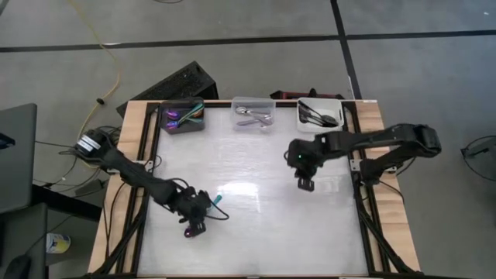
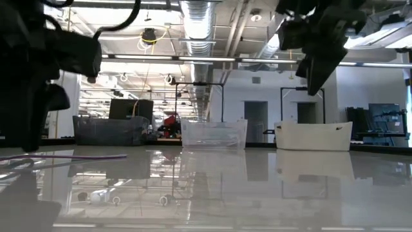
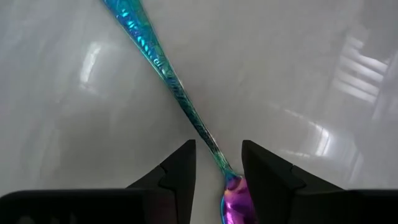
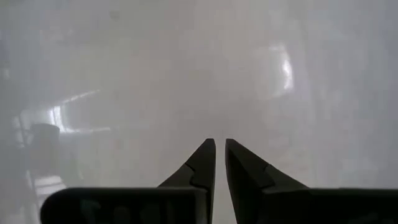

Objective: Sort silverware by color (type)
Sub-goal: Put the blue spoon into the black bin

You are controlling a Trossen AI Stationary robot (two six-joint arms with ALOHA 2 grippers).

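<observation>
One iridescent spoon (image 1: 203,215) lies flat on the white table near its near-left part. Its teal handle (image 3: 149,46) points toward the far right and its purple bowl (image 3: 233,202) toward the near edge. My left gripper (image 3: 217,171) is open and low over it, one finger on either side of the thin neck (image 3: 208,140), not touching it. The low view shows the spoon (image 2: 64,156) as a level purple line on the table. My right gripper (image 1: 304,182) hangs shut and empty above the table's right half, also seen in its own wrist view (image 4: 217,152).
Three bins stand along the far edge. The dark grey bin (image 1: 182,116) holds iridescent spoons, the clear bin (image 1: 253,114) silver ones, and the white bin (image 1: 319,115) dark ones. Bare white tabletop (image 1: 256,201) lies between the arms. Wooden borders (image 1: 130,155) flank the table.
</observation>
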